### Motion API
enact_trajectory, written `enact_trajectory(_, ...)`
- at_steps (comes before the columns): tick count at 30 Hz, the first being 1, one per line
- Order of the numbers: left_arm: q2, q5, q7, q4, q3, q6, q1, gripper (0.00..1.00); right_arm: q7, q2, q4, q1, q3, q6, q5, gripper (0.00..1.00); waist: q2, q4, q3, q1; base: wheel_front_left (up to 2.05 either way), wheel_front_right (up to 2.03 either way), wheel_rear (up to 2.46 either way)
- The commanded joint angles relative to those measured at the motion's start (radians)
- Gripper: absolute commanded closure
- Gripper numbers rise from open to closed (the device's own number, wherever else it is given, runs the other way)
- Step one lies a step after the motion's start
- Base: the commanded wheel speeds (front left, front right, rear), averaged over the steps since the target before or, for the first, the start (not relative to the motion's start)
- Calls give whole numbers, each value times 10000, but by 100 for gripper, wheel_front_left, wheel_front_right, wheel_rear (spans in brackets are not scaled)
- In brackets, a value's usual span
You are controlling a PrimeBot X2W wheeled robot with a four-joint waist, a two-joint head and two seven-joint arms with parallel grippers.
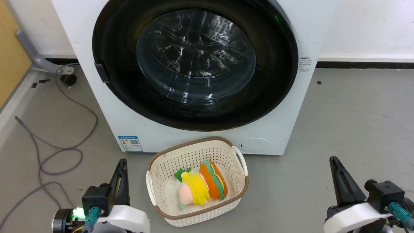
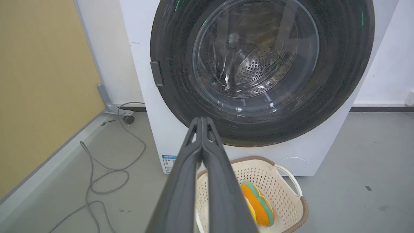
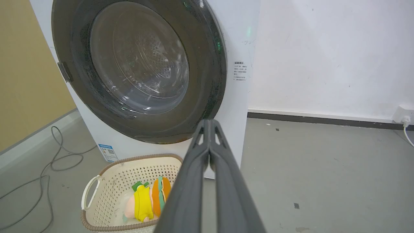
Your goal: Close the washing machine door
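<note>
Grey floor [image 1: 355, 123]; washing machine door [image 1: 195, 61] upper centre, lying flush. I read left gripper [image 1: 122, 163] lower left, right gripper [image 1: 333, 161] lower right: both pinched together, empty, well below it.

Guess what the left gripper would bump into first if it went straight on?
Probably the washing machine door, at its lower black rim, where the shut left gripper aims; depth is unclear.

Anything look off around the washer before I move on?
Nothing stands out. The door looks flush against the washing machine, and the basket stands upright on the floor with soft toys inside.
</note>
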Motion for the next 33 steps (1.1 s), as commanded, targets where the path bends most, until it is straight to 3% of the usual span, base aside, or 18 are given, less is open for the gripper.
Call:
enact_trajectory(1,3,109,44,-65,25,-62,-4,100,53,31,-82,5,34,-5,-116,100,-1,1,-1,0,0,0,0)
enact_trajectory(33,-1,249,698,-337,151,-347,-6,100,710,46,-379,7,260,-7,-475,100,-1,14,-19,0,0,0,0)
